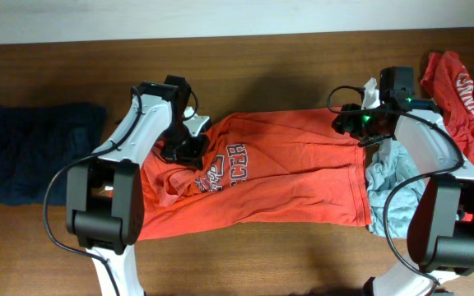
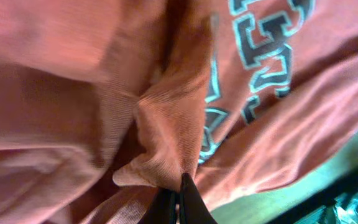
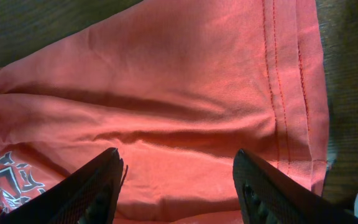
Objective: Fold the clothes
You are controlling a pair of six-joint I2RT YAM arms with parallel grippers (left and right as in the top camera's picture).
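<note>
Overhead, the orange-red T-shirt [image 1: 303,189] lies spread, wrinkled, grey-white print [image 1: 230,161] showing.

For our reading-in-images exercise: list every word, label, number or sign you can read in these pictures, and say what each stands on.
"CER": last letters of the block-letter chest print on the orange T-shirt; the rest is creased and unclear.
Left wrist view: same print, cropped and tilted, no whole word readable.
Curved white lettering on the red tee at the right: too small to read.
No other text visible.
</note>
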